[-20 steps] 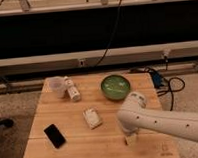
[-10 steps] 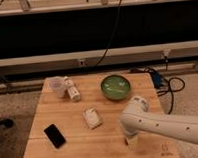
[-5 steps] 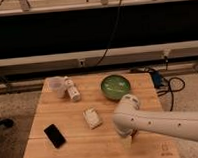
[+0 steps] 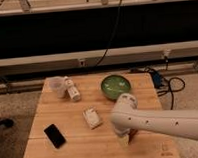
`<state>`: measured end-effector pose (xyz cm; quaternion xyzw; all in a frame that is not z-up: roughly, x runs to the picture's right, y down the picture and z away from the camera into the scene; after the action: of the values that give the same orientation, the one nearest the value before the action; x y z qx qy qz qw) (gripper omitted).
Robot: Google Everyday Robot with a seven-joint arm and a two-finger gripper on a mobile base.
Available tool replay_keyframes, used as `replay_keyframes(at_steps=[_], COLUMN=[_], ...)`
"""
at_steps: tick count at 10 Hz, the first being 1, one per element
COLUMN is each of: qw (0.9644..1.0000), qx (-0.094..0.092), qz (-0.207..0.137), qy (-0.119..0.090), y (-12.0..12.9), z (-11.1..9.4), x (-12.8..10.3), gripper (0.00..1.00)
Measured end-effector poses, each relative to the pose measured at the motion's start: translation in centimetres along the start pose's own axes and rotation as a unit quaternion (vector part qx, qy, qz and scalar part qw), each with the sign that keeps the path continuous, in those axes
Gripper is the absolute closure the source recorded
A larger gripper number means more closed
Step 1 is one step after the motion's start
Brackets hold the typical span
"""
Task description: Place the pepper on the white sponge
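Can't make out the pepper; white sponge (image 4: 92,117) lies flat approx mid-tabletop (image 4: 54,113), w/ black phone (image 4: 55,135) toward front-left corner. End effector (image 4: 125,138) is hovering above the surface near the front edge, just right of the sponge, not touching it; can't tell its state. Green bowl (image 4: 116,86) sits by the back edge.

Table (image 4: 69,120): cup (image 4: 57,86) just beside lying bottle (image 4: 72,89), back left; green bowl (image 4: 116,86) back centre; phone (image 4: 55,135) front left.
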<state>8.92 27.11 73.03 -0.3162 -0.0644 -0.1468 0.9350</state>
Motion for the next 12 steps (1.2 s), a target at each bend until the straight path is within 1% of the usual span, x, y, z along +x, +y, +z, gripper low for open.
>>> replay_keyframes(at_steps=[4,8,9,10,12], qw=[1.0000,1.0000,1.0000,1.0000,1.0000], qx=[0.000,-0.002,-0.005,-0.004,-0.003], qz=[-0.004,-0.007,-0.007,-0.006,-0.008], qy=[-0.003,-0.002,-0.002,-0.002,-0.003], y=[-0.3,-0.3,0.0,0.1,-0.1], z=[0.0,-0.4,0.0,0.4,0.3], x=[0.2,0.4,1.0,1.3,1.4], gripper=[0.20,0.20,0.20,0.20,0.20])
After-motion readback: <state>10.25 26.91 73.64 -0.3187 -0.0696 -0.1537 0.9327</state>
